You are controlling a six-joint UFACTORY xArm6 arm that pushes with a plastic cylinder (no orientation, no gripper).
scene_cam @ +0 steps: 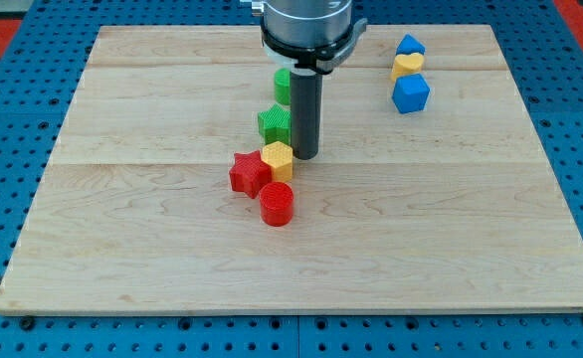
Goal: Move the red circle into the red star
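Note:
The red circle [278, 204] lies on the wooden board just below and to the right of the red star [248, 173], touching or nearly touching it. A yellow block [278, 159] sits against the star's right side. My tip [304, 156] is at the right of the yellow block, above the red circle and a short way from it. The rod rises from the tip to the arm's head at the view's top.
A green block [274, 123] sits left of the rod, and another green block [284, 86] lies higher, partly hidden by the rod. At the top right are a small blue block [409, 46], a yellow block [407, 65] and a blue cube [410, 93].

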